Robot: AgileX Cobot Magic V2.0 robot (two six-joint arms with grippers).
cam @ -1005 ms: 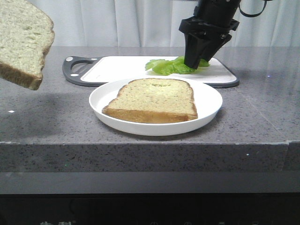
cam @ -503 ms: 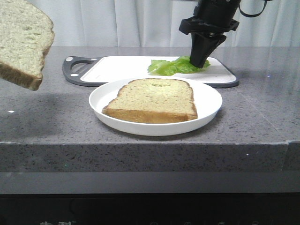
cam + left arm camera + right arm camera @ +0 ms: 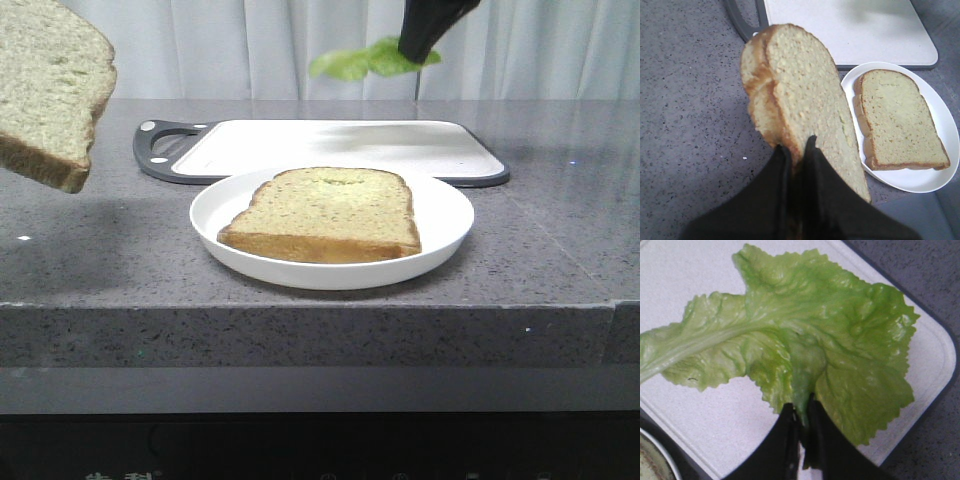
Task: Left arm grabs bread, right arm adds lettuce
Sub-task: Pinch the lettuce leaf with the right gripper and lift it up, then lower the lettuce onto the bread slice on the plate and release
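Observation:
My left gripper (image 3: 796, 150) is shut on a bread slice (image 3: 800, 100), held tilted in the air at the far left of the front view (image 3: 50, 90); the arm itself is out of the front view. A matching slice (image 3: 328, 212) lies flat on a white plate (image 3: 215, 215), also seen in the left wrist view (image 3: 897, 122). My right gripper (image 3: 801, 409) is shut on the edge of the green lettuce leaf (image 3: 805, 325). In the front view its tip (image 3: 418, 40) holds the lettuce (image 3: 355, 60) well above the cutting board.
A white cutting board (image 3: 320, 145) with a dark rim and handle (image 3: 165, 145) lies behind the plate on the grey speckled counter (image 3: 560, 230). The counter's front edge (image 3: 320, 305) runs across the view. A pale curtain hangs behind.
The right gripper closed on the lettuce on the board and has lifted it up into the air. The left gripper with its bread has not moved.

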